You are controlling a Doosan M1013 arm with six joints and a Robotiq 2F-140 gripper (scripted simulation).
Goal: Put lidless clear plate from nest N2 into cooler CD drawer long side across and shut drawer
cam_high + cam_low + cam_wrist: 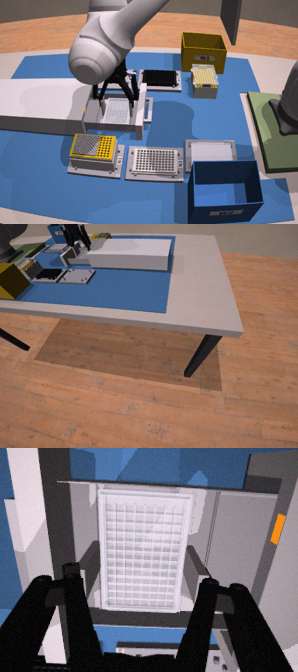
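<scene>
The clear plate [117,111] is down inside the open drawer [111,124] of the cooler CD [41,102], in the place nearer the drawer front. It is right way up, with its long side across the drawer. My gripper [117,106] is straight above it, its fingers beside the plate's two long sides. In the wrist view the plate [142,550] lies between the drawer's ribs, with my black fingers on either side. I cannot tell whether it touches the floor. The amber lamp [85,109] is lit and also shows in the wrist view [276,529].
The drawer handle [149,109] juts right. Behind it are a black plate [159,77], the tip box [205,80] and yellow bin W1 [203,51]. In front are the N1 tube rack [92,151], the N3 white plate [155,161], a lidded nest [210,152] and blue bin W2 [224,188].
</scene>
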